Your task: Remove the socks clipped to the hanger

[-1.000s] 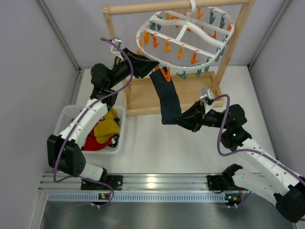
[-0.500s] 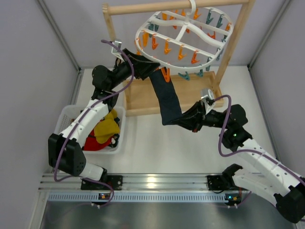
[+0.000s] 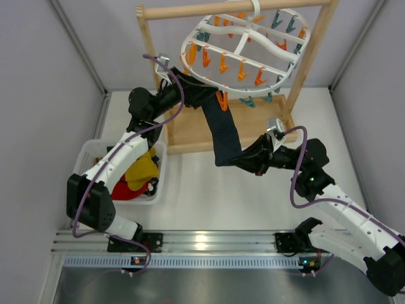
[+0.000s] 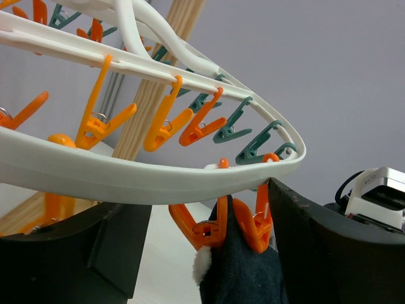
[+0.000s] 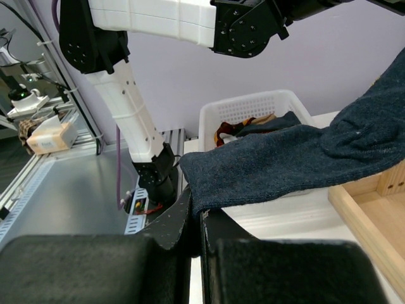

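The white oval hanger (image 3: 245,49) hangs from the wooden rack, tilted. A single dark navy sock (image 3: 224,130) is held at its near rim by two orange clips (image 3: 220,100). My left gripper (image 3: 210,96) is open, one finger on each side of those clips (image 4: 218,231). The right finger (image 4: 329,247) is against one clip and the left finger (image 4: 76,253) stands apart. The sock's top (image 4: 243,275) sits below the hanger rim (image 4: 126,177). My right gripper (image 3: 239,158) is shut on the sock's lower end (image 5: 285,161), pinching its edge (image 5: 196,218).
A white basket (image 3: 85,155) at the left holds yellow (image 3: 142,168) and red (image 3: 126,190) socks; it also shows in the right wrist view (image 5: 253,111). The wooden rack's top bar (image 3: 196,9), right post (image 3: 313,54) and base tray (image 3: 190,126) surround the hanger.
My left gripper has moved right to the orange clips with its jaws wider apart. The hanger has swung slightly. The right gripper and the sock's lower end have stayed put.
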Action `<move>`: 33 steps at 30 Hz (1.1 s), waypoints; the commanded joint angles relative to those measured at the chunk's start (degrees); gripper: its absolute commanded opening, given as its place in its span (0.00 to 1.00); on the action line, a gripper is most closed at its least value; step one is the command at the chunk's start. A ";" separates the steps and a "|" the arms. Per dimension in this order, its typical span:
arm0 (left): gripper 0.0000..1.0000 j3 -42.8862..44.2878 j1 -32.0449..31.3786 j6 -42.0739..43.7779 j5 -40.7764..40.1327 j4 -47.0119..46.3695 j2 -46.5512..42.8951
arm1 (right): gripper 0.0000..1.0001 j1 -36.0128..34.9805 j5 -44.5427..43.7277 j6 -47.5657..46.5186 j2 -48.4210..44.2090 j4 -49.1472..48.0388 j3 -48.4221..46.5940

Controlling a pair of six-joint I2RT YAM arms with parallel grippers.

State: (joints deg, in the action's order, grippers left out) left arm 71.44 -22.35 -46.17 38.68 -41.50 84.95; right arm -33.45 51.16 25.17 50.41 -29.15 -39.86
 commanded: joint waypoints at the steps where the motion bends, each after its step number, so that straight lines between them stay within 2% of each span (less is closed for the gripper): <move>1: 0.79 -0.68 -0.06 1.17 0.09 -3.94 -0.13 | 0.00 0.84 1.40 0.06 -1.02 -1.97 -2.77; 3: 0.74 -1.13 0.02 1.43 0.00 -3.86 -0.31 | 0.00 0.76 1.40 0.14 -1.28 -1.88 -2.77; 4: 0.66 -1.13 0.02 1.44 0.00 -3.94 -0.22 | 0.00 0.84 1.40 0.14 -1.37 -1.97 -2.68; 7: 0.51 -1.04 -0.06 1.00 0.08 -4.38 -0.13 | 0.00 0.76 1.40 0.14 -1.37 -1.88 -2.60; 9: 0.49 -0.78 -0.06 0.73 -0.09 -4.47 -0.22 | 0.00 0.84 1.40 0.06 -1.20 -1.88 -2.51; 11: 0.41 -0.51 0.02 0.82 0.00 -4.56 -0.39 | 0.00 0.76 1.32 0.06 -1.28 -2.05 -2.25; 24: 0.20 -0.86 -0.06 0.91 -2.29 -4.47 -0.84 | 0.00 0.84 -0.88 -2.66 -4.80 1.46 2.50; 27: 0.11 -0.16 -0.06 0.30 -2.38 -4.47 -0.66 | 0.00 0.76 -0.97 -3.02 -4.80 2.16 2.33; 28: 0.00 0.54 -0.06 0.12 -2.38 -4.47 -0.40 | 0.00 0.84 -0.97 -3.19 -4.62 2.16 2.33; 33: 0.00 0.90 -0.06 0.12 -1.85 -4.47 -0.48 | 0.00 0.76 -1.15 -3.64 -4.71 2.60 2.59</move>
State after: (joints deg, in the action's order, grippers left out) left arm 70.41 -22.35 -45.95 36.99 -42.06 84.95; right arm -33.41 50.09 22.98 46.39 -26.57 -37.47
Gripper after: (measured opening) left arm 0.350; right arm 0.005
